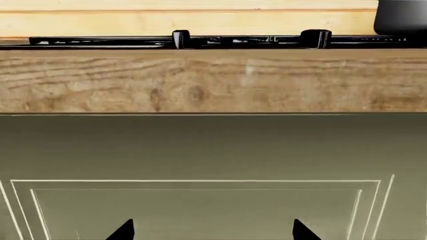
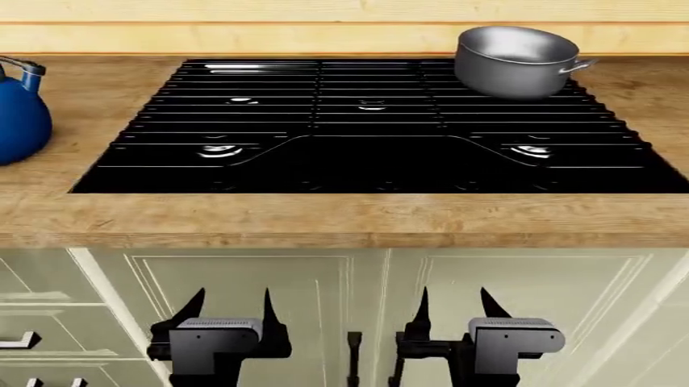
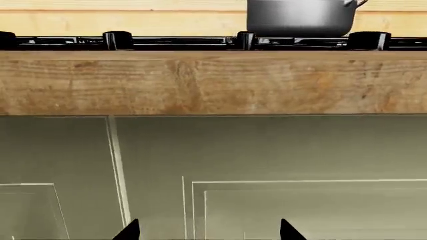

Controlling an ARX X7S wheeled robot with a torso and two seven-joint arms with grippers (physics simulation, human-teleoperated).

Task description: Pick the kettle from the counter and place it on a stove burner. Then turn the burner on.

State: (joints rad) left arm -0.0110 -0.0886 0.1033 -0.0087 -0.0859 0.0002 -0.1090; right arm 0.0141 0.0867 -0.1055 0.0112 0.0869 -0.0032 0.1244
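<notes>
Nothing is being held yet. The left tool (image 2: 228, 310) and the right tool (image 2: 454, 306) are both hanging low in front of the cabinet doors (image 2: 323, 306), below the front edge of the worktop (image 2: 323, 222), and each one is showing its two finger tips spread apart with nothing between them, so both are open.

The kettle (image 2: 16, 121) is sitting on the worktop up and away to the left of the left tool, just beside the left side of the cooktop (image 2: 366, 129), and it's getting cut off at the view's edge. A grey pot (image 2: 515, 60) is taking up the back corner up beyond the right tool, so the nearer burner (image 2: 219, 149), almost straight above and beyond the left tool, is looking like the easy landing spot.

Handling-wise, that glossy rounded blue body is probably slick and hard to pinch, and it's likely stiff and fairly hefty. The arched handle on top, only partly showing here, is looking like the sensible place to grab, and the left tool is the closer one.
</notes>
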